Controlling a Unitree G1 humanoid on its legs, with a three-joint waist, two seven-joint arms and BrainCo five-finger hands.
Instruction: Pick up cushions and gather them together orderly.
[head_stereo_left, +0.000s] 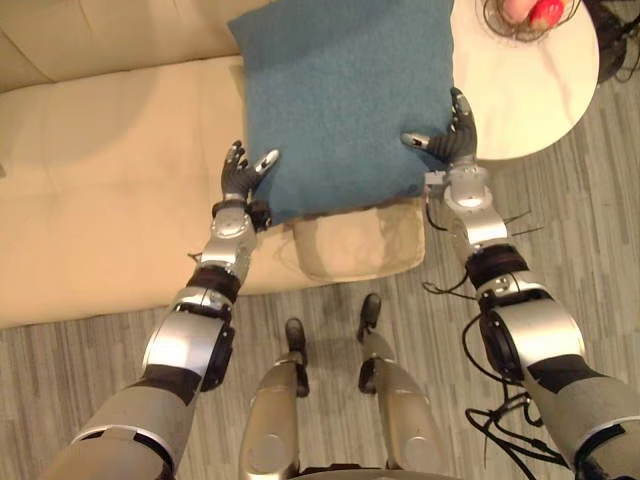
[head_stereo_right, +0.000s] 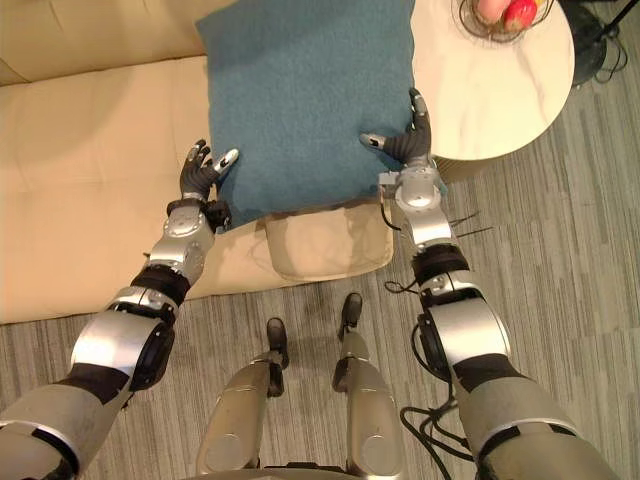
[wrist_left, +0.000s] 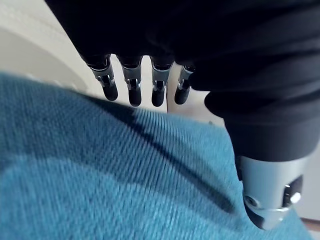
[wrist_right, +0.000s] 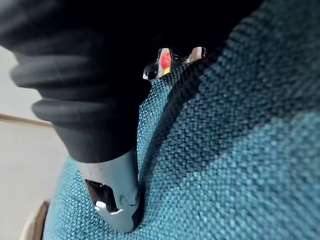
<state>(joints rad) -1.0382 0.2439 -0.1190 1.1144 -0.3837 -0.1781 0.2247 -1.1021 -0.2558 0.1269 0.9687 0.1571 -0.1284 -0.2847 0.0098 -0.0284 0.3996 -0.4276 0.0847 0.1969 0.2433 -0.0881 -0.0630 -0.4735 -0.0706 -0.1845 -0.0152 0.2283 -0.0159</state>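
Note:
A large teal-blue cushion (head_stereo_left: 345, 100) lies flat between my two hands over the cream sofa (head_stereo_left: 110, 200). My left hand (head_stereo_left: 240, 178) is open at its left edge with straight fingers (wrist_left: 134, 85), and the teal fabric (wrist_left: 100, 175) is still clear of the palm. At the cushion's right edge my right hand (head_stereo_left: 455, 140) is open, fingers pointing away from me and thumb resting on the cushion's top. The right wrist view has the knit cloth (wrist_right: 240, 150) close against that hand. A cream cushion (head_stereo_left: 360, 245) lies under the blue one's near edge, at the sofa's front.
A round white side table (head_stereo_left: 520, 90) stands right of the sofa, close behind my right hand, with a wire basket of fruit (head_stereo_left: 525, 15) on it. Grey plank floor (head_stereo_left: 580, 230) runs along the sofa's front. The sofa seat to the left is bare.

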